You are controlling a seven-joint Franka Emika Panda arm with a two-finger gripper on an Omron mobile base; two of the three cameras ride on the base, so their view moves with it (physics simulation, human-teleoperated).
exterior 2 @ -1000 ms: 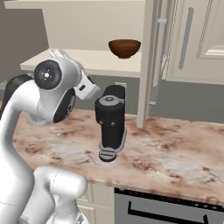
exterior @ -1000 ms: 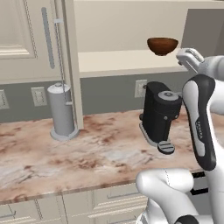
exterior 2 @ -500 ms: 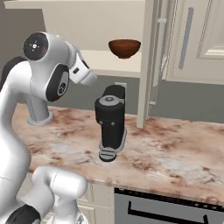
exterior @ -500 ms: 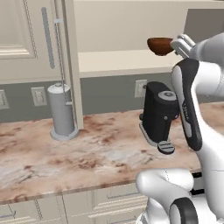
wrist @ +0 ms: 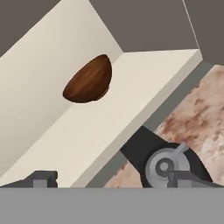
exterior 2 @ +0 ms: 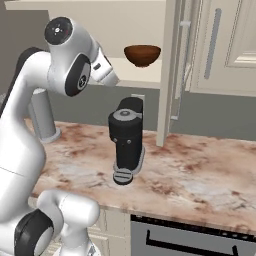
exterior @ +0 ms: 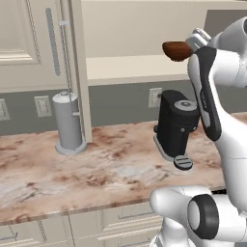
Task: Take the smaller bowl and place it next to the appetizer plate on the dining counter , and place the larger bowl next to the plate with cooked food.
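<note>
My big white arm point(exterior 2: 60, 85) reaches up toward the shelf point(exterior 2: 145, 75) above the black coffee machine point(exterior 2: 127, 140), where the smaller bowl point(exterior 2: 142, 54) sits untouched, so nothing is moved yet, and I cannot tell if my gripper point(wrist: 111, 181) is open.

One bowl point(exterior 2: 142, 55) (wooden), one coffee machine point(exterior 2: 127, 140).

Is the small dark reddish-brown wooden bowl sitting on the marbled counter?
No, the small dark reddish-brown wooden bowl rests on the cream shelf above the counter.
</note>
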